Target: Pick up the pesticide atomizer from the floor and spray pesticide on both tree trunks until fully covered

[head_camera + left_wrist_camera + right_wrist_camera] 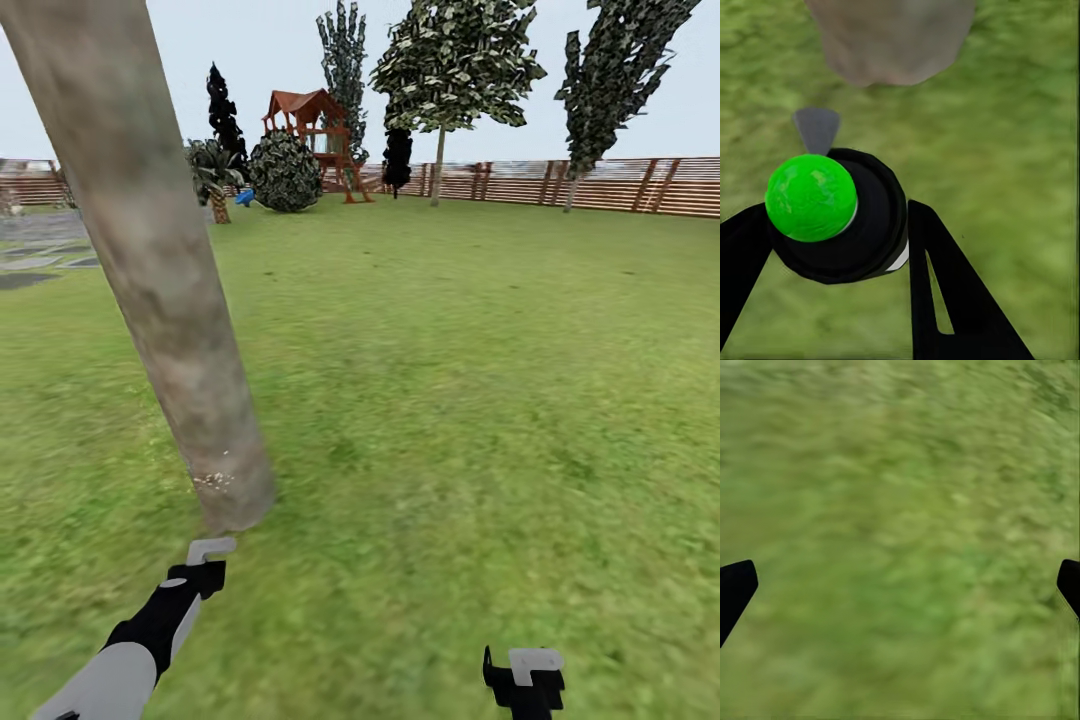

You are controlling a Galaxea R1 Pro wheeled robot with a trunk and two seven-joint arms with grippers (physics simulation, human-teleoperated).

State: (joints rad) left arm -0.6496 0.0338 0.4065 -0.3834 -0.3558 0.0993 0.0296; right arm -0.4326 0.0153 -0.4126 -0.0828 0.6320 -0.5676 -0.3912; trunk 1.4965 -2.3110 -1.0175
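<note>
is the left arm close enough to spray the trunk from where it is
Probably yes. The left gripper holds the atomizer just short of the trunk base, with only grass between them, and a patch of whitish specks already sits low on the trunk. The upper trunk looks unsprayed.

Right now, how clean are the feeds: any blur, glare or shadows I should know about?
Head view: flat, even light, no cast shadows or glare; lawn smeared soft, tree trunk mottled and blurry. Left wrist view: atomizer in the left tool fairly crisp, grass and trunk base behind blurred. Right wrist view: grass heavily blurred, right tool tips dark at the edges.
</note>
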